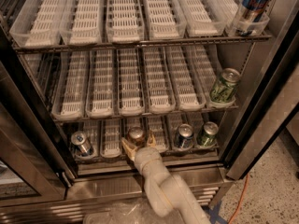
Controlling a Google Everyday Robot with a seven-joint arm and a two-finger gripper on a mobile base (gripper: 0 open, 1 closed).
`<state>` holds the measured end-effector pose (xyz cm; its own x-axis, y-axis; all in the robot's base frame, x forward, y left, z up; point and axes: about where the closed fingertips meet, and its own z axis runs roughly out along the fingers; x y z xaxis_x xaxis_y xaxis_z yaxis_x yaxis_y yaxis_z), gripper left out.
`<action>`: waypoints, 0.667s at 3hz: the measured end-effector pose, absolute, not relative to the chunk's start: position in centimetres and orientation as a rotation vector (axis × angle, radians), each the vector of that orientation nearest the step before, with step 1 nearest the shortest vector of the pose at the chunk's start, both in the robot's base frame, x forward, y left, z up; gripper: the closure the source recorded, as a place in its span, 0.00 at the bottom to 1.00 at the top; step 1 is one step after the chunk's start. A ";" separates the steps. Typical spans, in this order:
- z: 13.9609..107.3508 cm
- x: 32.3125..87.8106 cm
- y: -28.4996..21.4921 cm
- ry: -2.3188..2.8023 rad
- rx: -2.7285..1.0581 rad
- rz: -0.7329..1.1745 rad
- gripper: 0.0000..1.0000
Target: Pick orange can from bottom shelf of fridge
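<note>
The orange can [136, 134], coppery with a silver top, stands upright in a middle lane of the bottom shelf [107, 160] of the fridge [264, 101]. My gripper [138, 143] has reached in over the steel sill at the shelf's front. Its cream fingers [126, 146] are spread to either side of the can's lower part, one left and one right. The jaws look open around the can, with small gaps showing. The white arm runs down to the lower middle of the view.
On the bottom shelf, a blue-and-silver can [81, 143] stands at the left, another blue can [184, 135] and a green can [207, 133] at the right. A green can [224, 85] sits on the middle rack, a tall blue can [252, 3] on the top. An orange cable [236, 195] lies on the floor.
</note>
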<state>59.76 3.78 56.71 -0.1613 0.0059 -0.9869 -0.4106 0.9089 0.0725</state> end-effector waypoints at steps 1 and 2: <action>56.7 59.8 3.8 1.702 -0.311 0.376 0.64; 57.2 59.7 3.7 1.702 -0.311 0.376 0.87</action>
